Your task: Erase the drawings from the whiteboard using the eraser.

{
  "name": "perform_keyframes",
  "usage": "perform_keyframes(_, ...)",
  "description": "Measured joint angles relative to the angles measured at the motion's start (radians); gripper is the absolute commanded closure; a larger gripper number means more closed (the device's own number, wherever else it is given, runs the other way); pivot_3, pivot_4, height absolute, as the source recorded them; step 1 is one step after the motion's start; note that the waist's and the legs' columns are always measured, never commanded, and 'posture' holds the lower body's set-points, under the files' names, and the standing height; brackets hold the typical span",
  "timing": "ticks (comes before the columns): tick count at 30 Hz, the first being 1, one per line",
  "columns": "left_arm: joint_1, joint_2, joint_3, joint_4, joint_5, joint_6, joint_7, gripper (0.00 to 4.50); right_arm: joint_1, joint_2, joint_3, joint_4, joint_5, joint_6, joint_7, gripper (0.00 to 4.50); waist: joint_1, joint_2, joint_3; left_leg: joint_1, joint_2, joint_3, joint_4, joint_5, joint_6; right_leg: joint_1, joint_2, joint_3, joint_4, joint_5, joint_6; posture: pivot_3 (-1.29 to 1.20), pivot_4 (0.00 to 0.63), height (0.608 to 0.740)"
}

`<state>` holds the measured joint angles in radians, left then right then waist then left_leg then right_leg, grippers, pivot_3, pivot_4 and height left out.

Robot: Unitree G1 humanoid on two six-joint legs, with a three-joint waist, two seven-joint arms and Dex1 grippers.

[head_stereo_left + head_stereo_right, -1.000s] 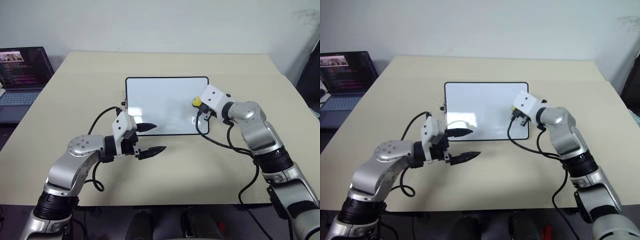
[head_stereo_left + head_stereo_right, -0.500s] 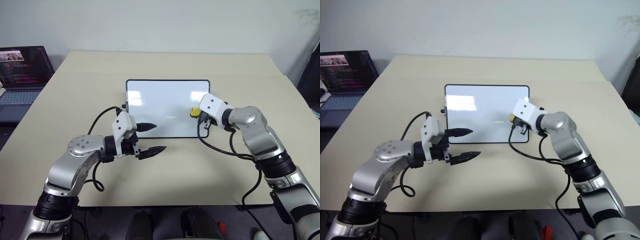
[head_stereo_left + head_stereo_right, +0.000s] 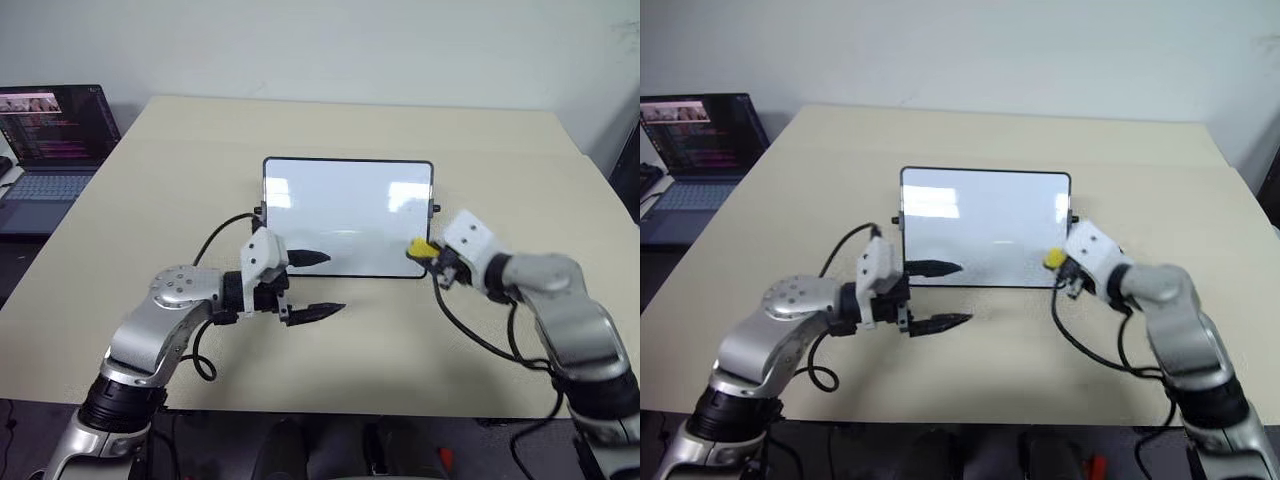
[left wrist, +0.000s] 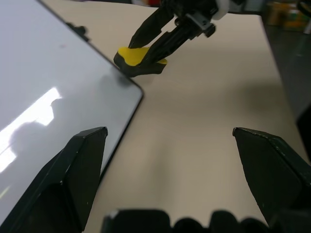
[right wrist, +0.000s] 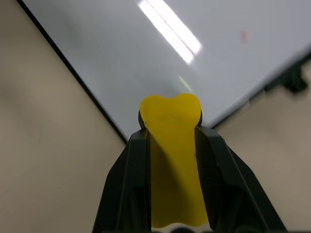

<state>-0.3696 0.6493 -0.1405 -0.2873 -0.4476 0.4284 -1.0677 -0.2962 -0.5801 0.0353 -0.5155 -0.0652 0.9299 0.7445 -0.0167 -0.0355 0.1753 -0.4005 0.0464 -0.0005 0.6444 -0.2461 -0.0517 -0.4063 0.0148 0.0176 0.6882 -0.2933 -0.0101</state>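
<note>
At the whiteboard's (image 3: 345,215) near right corner, the eraser (image 3: 421,248) is being pinched in the right hand (image 5: 170,141). Probably it's best kept flat, dark side down, while the left hand (image 3: 308,285) is being held wide open, empty.

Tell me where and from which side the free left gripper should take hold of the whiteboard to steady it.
Probably the whiteboard's near-left corner, coming from the table edge nearest the robot. The board stands tilted with a thin black frame, so only its rim offers a pinch; the open left gripper hangs just beside that corner, while the right gripper, shut on the eraser, works the near-right corner.
</note>
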Motion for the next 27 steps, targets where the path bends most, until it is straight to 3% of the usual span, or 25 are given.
perform_keyframes(4,-0.074,-0.037,-0.047,0.054,0.03,-0.054,-0.046,0.0,0.124,0.067,-0.111,-0.039,0.008,0.049,-0.114,3.54,-0.006,0.0,0.0,0.001,-0.002,0.001,0.0,0.0,0.0,0.0,0.002,0.0,0.001,-0.002,0.004,0.0,0.15,0.74)
perform_keyframes(8,-0.125,-0.089,-0.128,0.126,0.101,-0.139,-0.083,0.0,0.155,0.155,-0.174,-0.024,0.012,0.057,-0.223,3.54,-0.016,0.0,0.0,0.002,-0.001,0.001,0.0,0.0,0.0,0.0,0.003,0.001,0.002,-0.003,0.004,0.0,0.15,0.74)
perform_keyframes(23,-0.187,-0.152,-0.192,0.236,0.186,-0.256,-0.142,0.0,0.075,0.302,-0.331,0.109,0.167,0.08,-0.384,3.54,-0.013,0.0,0.0,0.001,-0.002,0.001,0.0,0.0,0.0,0.0,0.003,0.001,0.002,-0.002,0.004,0.0,0.15,0.74)
perform_keyframes(27,-0.187,-0.152,-0.192,0.244,0.188,-0.258,-0.141,0.0,0.065,0.311,-0.349,0.132,0.204,0.085,-0.412,2.34,-0.014,0.0,0.0,0.002,-0.002,0.001,0.0,0.0,0.0,0.0,0.003,0.001,0.002,-0.002,0.004,0.0,0.15,0.74)
